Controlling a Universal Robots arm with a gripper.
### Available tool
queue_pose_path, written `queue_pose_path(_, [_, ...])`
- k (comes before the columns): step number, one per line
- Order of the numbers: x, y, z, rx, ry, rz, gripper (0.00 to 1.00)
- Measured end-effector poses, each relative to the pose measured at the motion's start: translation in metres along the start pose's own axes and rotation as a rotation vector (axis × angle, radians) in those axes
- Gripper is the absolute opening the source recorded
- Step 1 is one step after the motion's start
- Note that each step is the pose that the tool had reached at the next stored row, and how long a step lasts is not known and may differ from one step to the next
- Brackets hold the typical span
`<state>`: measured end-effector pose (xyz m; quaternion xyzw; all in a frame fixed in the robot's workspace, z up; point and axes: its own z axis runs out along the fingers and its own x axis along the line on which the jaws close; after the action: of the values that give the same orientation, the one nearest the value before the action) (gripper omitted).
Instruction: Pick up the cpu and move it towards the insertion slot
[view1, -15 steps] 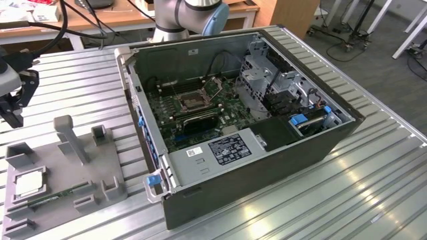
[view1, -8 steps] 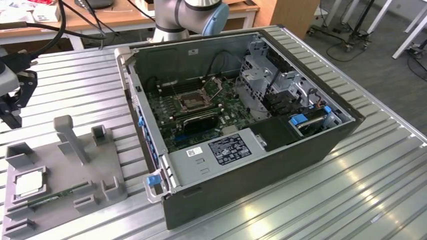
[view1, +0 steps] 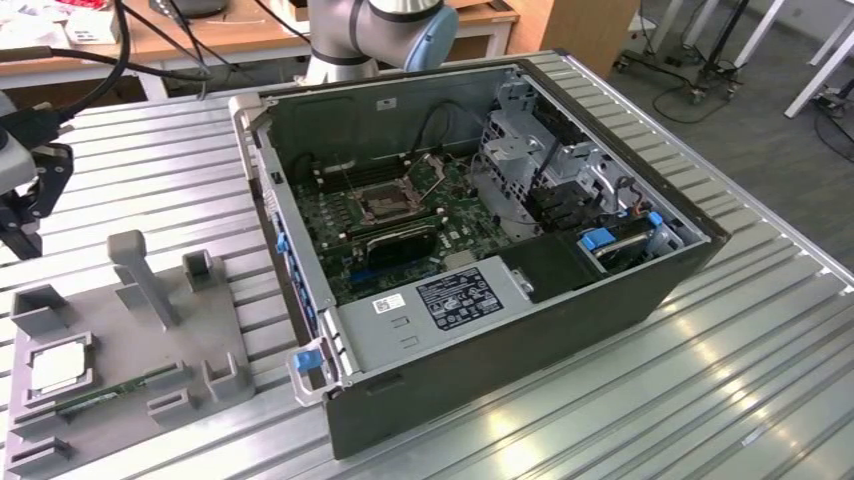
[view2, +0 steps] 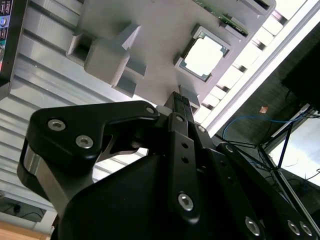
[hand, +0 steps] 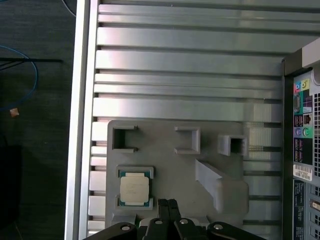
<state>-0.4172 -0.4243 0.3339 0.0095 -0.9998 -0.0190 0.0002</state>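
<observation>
Over the grey tray (hand: 170, 167), near the flat cpu (hand: 134, 189), hovers with gripper (hand: 167, 203) fingers pressed together, empty; likely light, rigid, delicate, best pinched by edges.

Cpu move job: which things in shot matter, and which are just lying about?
In the job:
cpu, sitting in its tray recess
insertion slot, inside the computer case
gripper, shut, holding nothing, nearest the cpu

Lying about:
memory stick
grey tray and its empty recesses
</observation>
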Motion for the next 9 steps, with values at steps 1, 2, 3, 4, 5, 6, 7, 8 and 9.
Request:
queue_pose_path(1, [0.0003,-0.0005,0.0002,0.0000,0.0000,0.000,0.11])
queue_pose_path(2, [0.0005,-0.0009,0.0004,0.0000,0.0001,0.000,0.11])
queue_pose_path(3, [0.0007,-0.0013,0.0008,0.0000,0.0000,0.000,0.11])
queue_pose_path(4, [0.0010,-0.0018,0.0011,0.0000,0.0000,0.000,0.11])
queue_pose_path(5, [0.0011,-0.0021,0.0017,-0.0001,-0.0001,0.000,0.11])
queue_pose_path(6, [0.0012,-0.0025,0.0022,-0.0001,-0.0002,0.000,0.11])
queue_pose_path(7, [0.0014,-0.0028,0.0028,0.0000,0.0000,0.000,0.11])
queue_pose_path(8, [0.0015,-0.0030,0.0035,0.0000,0.0000,0.000,0.11])
queue_pose_path(9, [0.0016,-0.0032,0.0042,0.0000,0.0000,0.000,0.11])
